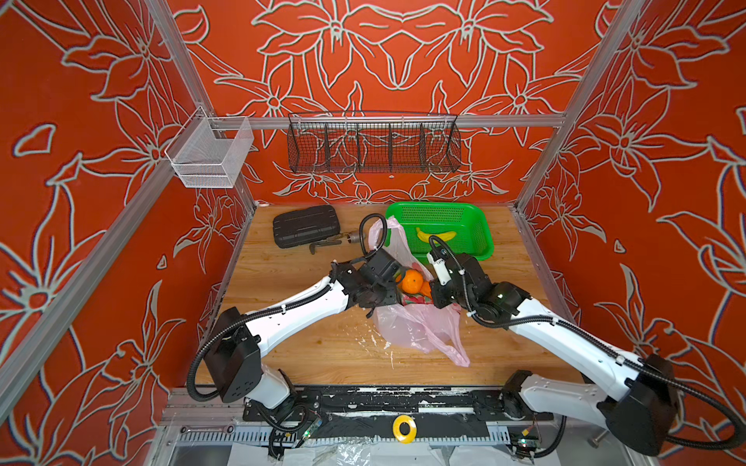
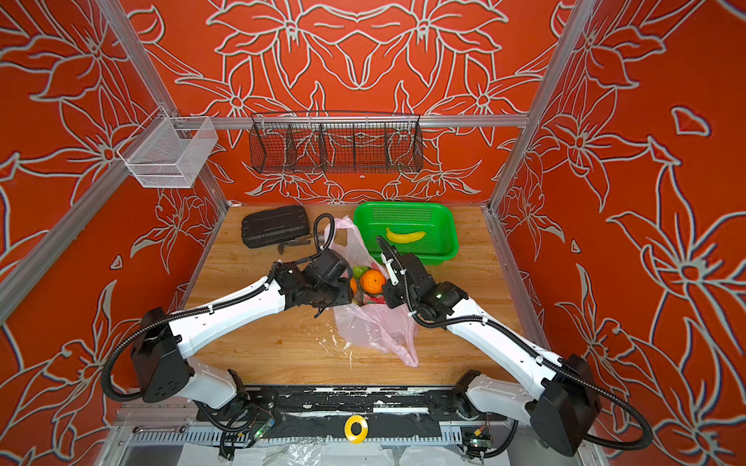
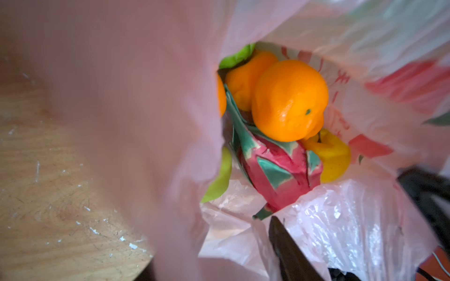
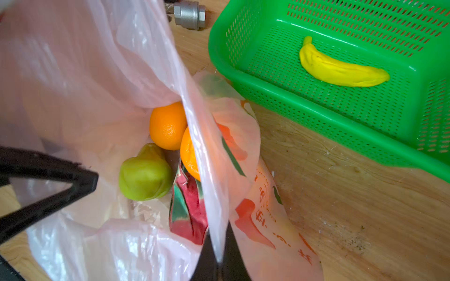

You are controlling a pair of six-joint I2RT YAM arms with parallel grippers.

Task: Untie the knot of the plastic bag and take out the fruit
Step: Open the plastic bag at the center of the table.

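In both top views the crinkled plastic bag lay on the tabletop with its mouth open. Untying was judged done.

Left wrist: glossy round fruit was seen inside. The state of the left fingers could not be told; film was possibly held.

Right wrist: the right fingers were clenched on the bag's thin film.

Next: fruit to be lifted out, with the mouth held wide.

Red printed characters on plastic bag, too blurred to read.
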